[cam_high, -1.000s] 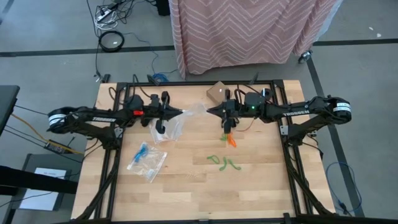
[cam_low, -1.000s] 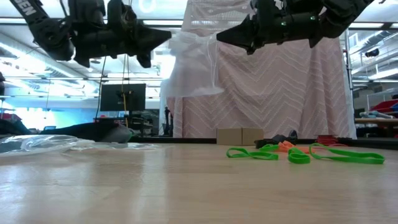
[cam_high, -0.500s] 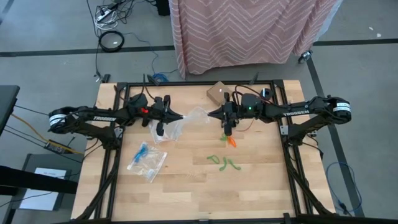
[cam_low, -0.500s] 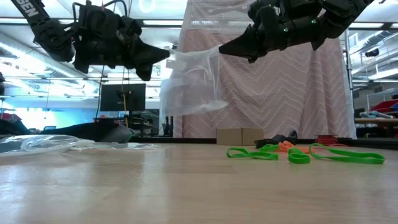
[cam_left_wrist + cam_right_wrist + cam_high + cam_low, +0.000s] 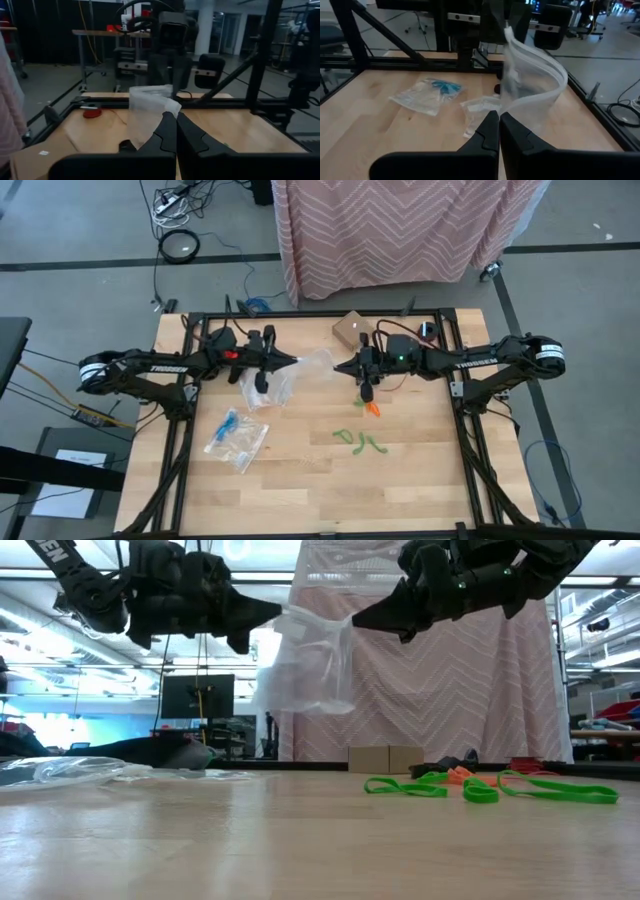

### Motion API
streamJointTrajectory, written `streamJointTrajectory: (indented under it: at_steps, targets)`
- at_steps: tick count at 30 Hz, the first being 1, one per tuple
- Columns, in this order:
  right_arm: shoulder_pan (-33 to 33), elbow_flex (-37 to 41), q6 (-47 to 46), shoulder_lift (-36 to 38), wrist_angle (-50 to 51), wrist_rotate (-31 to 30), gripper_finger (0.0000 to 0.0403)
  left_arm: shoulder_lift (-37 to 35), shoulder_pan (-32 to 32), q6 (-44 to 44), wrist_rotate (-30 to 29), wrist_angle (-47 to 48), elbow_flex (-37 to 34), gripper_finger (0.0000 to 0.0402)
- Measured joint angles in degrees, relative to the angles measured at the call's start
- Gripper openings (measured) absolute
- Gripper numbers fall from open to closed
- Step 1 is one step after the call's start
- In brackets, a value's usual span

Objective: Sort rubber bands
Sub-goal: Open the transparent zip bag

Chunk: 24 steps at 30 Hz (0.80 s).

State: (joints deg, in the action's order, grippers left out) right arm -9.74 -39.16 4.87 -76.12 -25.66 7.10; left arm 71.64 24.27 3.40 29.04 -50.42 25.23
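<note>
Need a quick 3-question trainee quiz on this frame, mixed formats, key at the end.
1. True or false: the left gripper and right gripper are both shut on the same clear zip bag, held in the air above the table.
2. Multiple choice: which rubber bands lie loose on the table? A) green and orange B) black only C) none
3. Short answer: where are the blue rubber bands?

Key
1. True.
2. A.
3. Inside another clear bag lying flat on the table on the left arm's side.
</note>
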Motion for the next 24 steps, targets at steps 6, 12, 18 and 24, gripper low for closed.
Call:
streamJointTrajectory:
  at_steps: [6,12,18,24]
  targets:
    - [0.09,-0.02,0.85,0.00,3.28,-5.67,0.0007,-0.02,-0.04,2.79,2.26,1.08,0.00,0.0001]
    - [-1.32,-0.04,0.69,0.00,13.65,-9.95,0.0023,-0.02,0.02,1.54,2.51,8.82,-0.02,0.0001]
    - [0.25,-0.04,-1.65,0.17,14.21,-5.48,0.0025,-0.02,-0.06,0.40,2.24,13.00,-0.02,0.0001]
    - [3.40,-3.66,1.53,0.33,13.66,-8.85,0.0004,-0.02,-1.61,-0.16,0.74,10.99,-0.04,0.0001]
